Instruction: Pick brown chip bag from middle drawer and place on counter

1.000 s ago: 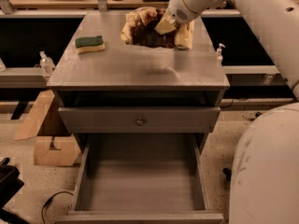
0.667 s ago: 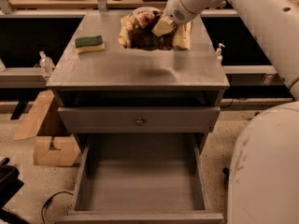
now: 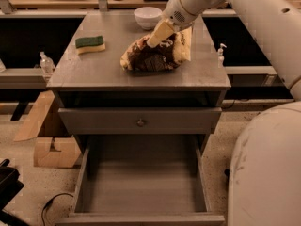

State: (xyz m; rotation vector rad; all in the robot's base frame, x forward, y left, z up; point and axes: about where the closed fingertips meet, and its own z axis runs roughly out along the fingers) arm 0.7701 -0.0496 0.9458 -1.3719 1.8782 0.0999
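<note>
The brown chip bag (image 3: 150, 58) lies on the counter (image 3: 94, 74), right of centre, with its right end bunched upward. My gripper (image 3: 161, 36) comes down from the upper right onto the top of the bag and is opening to let it go. The middle drawer (image 3: 141, 192) is pulled out below, and its gray floor is bare.
A green-and-yellow sponge (image 3: 90, 44) lies at the counter's left. A white bowl (image 3: 148, 17) stands at the back. A shut drawer front with a round knob (image 3: 140, 122) sits above the open drawer. Cardboard boxes (image 3: 51, 149) stand on the floor at left. My white base (image 3: 268, 173) fills the lower right.
The bag has come down and forward from the back of the counter and now rests on it. The bowl now shows behind it.
</note>
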